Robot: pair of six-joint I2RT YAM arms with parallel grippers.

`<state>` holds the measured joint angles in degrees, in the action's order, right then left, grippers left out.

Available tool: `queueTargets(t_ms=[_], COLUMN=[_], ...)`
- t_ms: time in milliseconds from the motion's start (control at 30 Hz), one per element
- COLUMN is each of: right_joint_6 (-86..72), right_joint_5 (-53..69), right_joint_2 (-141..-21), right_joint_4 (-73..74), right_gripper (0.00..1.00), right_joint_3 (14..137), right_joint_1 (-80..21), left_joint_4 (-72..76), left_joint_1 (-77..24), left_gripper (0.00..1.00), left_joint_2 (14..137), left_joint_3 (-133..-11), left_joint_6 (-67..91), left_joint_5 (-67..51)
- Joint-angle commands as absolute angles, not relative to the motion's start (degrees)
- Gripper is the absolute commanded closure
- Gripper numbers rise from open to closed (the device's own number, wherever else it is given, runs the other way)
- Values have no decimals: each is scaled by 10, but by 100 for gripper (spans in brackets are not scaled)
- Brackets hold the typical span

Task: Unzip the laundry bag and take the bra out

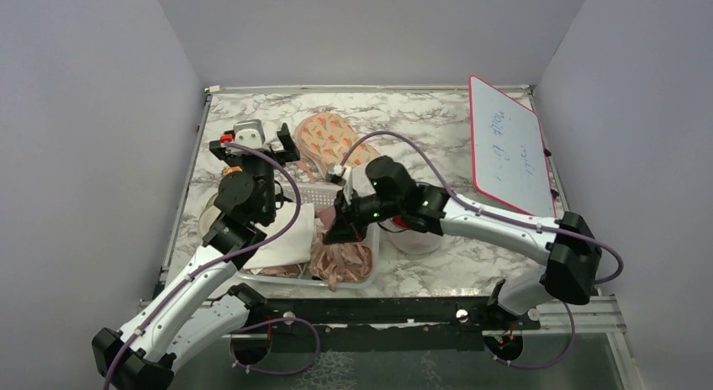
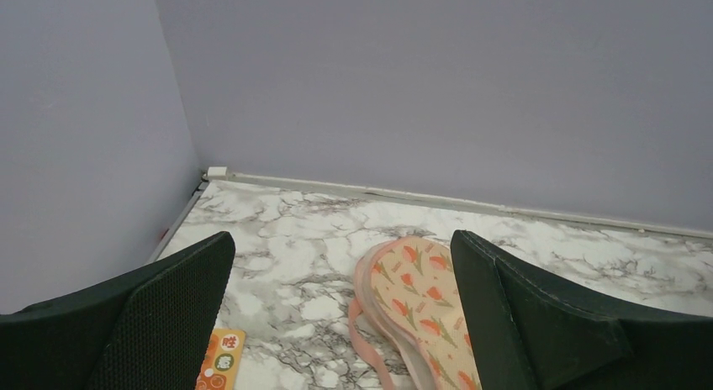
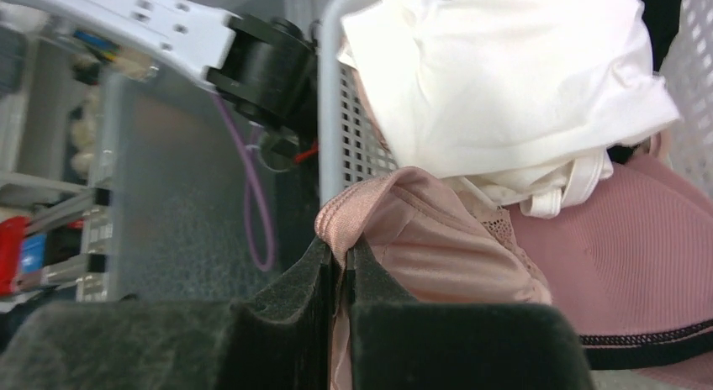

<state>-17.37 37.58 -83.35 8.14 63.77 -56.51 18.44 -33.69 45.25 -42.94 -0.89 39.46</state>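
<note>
The laundry bag (image 1: 418, 239) is a pale round shape on the table just right of the basket, partly under my right arm. A sliver of dark red (image 1: 394, 225) shows at its left edge; I cannot tell whether it is the bra. My right gripper (image 1: 340, 230) hangs over the basket, shut on the edge of a peach lace garment (image 3: 437, 239) and pinching its band between the pads (image 3: 340, 254). My left gripper (image 1: 252, 144) is open and empty above the back left of the table, its jaws wide apart in the left wrist view (image 2: 340, 239).
The white slatted basket (image 1: 374, 257) holds a white garment (image 3: 504, 79), a dusty pink garment with a black strap (image 3: 622, 264) and peach lace. A floral peach item (image 2: 420, 289) and an orange packet (image 2: 220, 361) lie at the back. A whiteboard (image 1: 509, 146) leans at the right.
</note>
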Motion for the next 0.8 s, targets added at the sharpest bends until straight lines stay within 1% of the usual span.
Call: queueTargets(t_ms=[0,67,100,200,300,467,667,733,767], right_joint_6=[-144,-145,-142,-151,-166,-199,-253,-256,-253], right_joint_5=[141,36,3,-73,-109,-108,-57,-35,-32], right_joint_2=[-881,-903,-912,-938,-952,-967,-1000,-1004,-1004], right_joint_4=[143,166,168,173,175,130,77,70,78], right_gripper=[99,99,99,99,99,99,98,96,93], right_joint_3=[676,690,693,698,692,657,627,627,636], right_joint_1=[-632,-662,-676,-705,-716,-718,-719,-718,-719], left_joint_4=[179,178,179,178,177,177,174,172,172], left_joint_1=[-333,-333,-334,-334,-334,-334,-333,-333,-334], left_gripper=[3,3,3,3,3,3,3,3,3], left_joint_2=[455,455,456,456,455,458,463,464,465], left_joint_3=[-438,-436,-437,-437,-438,-438,-439,-441,-440], left_joint_6=[2,3,2,2,3,6,7,7,8], left_joint_5=[376,377,378,378,376,375,372,371,370])
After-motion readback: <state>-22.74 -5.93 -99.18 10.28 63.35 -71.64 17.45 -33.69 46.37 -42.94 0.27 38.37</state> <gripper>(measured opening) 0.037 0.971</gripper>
